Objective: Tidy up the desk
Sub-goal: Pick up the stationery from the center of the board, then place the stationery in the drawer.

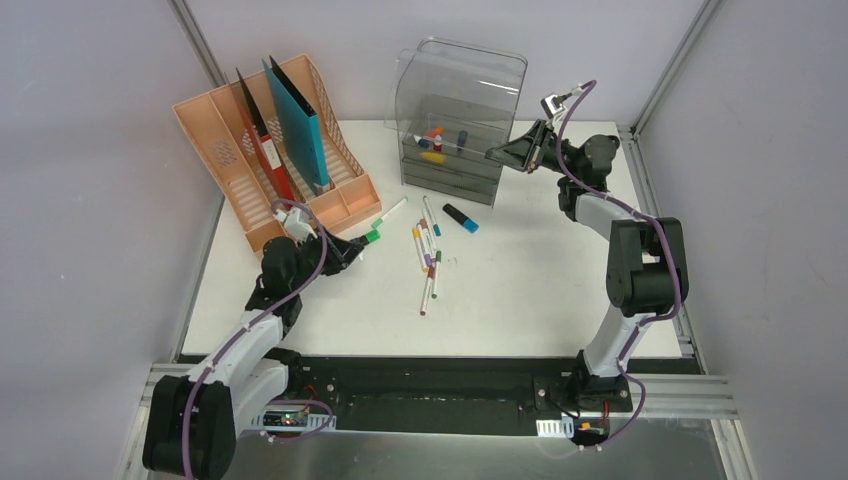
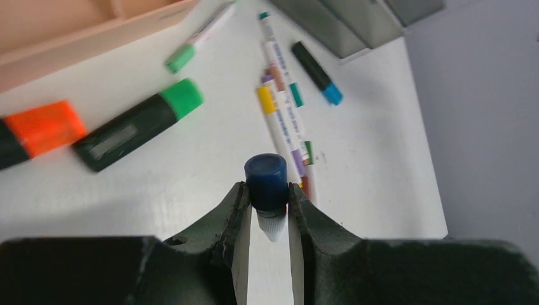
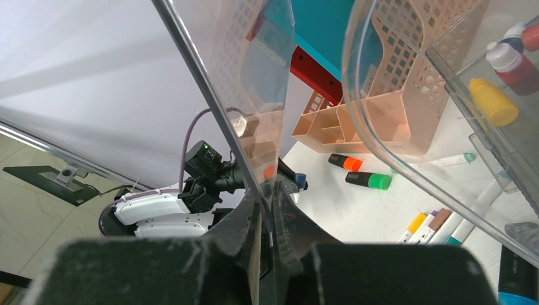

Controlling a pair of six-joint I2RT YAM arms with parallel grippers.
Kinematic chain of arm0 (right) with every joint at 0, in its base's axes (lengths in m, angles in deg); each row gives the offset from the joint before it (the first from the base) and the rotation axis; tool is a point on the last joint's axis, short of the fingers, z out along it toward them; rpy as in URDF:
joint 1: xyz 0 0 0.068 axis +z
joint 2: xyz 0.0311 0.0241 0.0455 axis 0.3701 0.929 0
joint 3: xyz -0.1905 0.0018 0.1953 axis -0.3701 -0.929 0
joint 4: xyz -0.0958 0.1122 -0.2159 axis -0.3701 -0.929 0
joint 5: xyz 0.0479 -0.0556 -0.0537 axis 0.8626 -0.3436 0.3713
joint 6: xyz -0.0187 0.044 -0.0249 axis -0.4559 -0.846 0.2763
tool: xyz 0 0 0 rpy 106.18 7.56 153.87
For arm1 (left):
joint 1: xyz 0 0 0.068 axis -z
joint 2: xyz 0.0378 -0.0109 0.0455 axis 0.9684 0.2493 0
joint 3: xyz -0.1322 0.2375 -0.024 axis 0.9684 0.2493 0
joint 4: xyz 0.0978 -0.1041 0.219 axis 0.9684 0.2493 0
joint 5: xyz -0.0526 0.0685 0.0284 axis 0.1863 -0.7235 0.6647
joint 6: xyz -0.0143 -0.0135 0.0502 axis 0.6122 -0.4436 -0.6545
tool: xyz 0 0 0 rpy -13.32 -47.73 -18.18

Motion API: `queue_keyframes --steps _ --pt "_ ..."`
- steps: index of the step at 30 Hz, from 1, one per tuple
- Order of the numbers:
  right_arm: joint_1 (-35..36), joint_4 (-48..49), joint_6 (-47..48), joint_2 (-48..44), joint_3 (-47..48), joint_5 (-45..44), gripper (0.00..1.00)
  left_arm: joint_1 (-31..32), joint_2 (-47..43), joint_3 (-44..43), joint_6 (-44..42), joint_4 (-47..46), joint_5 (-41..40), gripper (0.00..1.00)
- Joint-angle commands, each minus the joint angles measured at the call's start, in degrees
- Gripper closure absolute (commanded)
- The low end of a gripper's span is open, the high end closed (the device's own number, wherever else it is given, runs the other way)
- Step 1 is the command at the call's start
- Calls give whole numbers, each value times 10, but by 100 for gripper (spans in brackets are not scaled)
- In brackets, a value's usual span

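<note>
Jaws of the left gripper are clamped on a small dark-blue bottle, its body sticking out past the fingertips and its white cap between them. That gripper sits over the left part of the desk, just in front of the peach file rack.

The right gripper has its jaws nearly together, pinching a thin clear wall of the clear drawer box on the box's right side.

The desk is the white tabletop that fills the middle of the overhead view, with both arm bases along its near edge. The rack stands at its far left corner and holds a red folder and a teal folder upright. The drawer box stands at the far edge near the middle, with small bottles inside, one of them yellow.

A cluster of thin markers lies loose mid-desk, and a blue-capped highlighter lies just beyond it. A green-capped highlighter and an orange-capped highlighter lie close to the rack's front.
</note>
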Motion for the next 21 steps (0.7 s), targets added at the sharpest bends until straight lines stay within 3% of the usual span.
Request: queue_keyframes --steps 1,8,14,21 --pt "19 -5 -16 6 11 35 94 -1 55 -5 -21 -252 168 100" --pt "20 -7 -13 4 10 35 95 30 164 -33 -8 -393 200 100" --pt "21 -10 -9 5 10 35 95 104 208 -81 -74 -404 143 100" --pt "20 -11 -9 3 10 35 95 152 299 -124 -88 -500 76 100"
